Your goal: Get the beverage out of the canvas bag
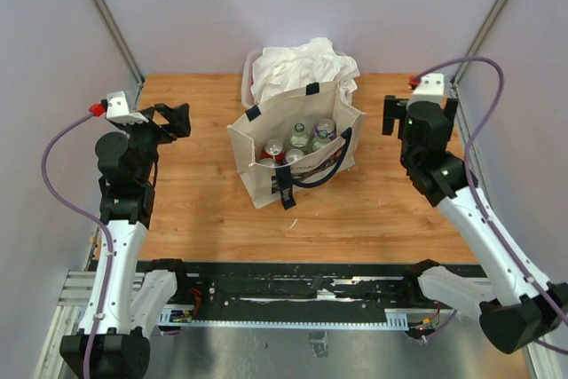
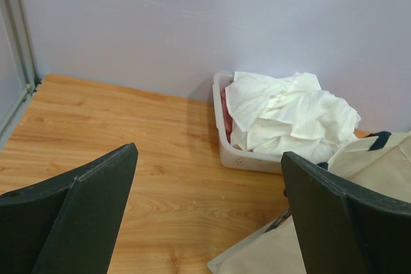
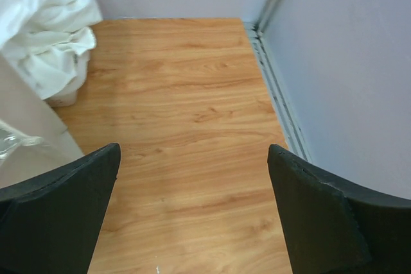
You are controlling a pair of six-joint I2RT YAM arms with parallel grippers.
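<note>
The cream canvas bag with navy strap handles stands upright and open at the table's middle. Inside it I see several beverages: a red can, a clear bottle and silver can tops. My left gripper is open and empty, left of the bag and apart from it. My right gripper is open and empty, right of the bag. The left wrist view shows the bag's corner low between the fingers. The right wrist view shows the bag's side at the left edge.
A white cloth heap fills a pale plastic tub right behind the bag. Grey walls close the back and both sides, with metal frame rails along the table's edges. Bare wooden tabletop lies around the bag.
</note>
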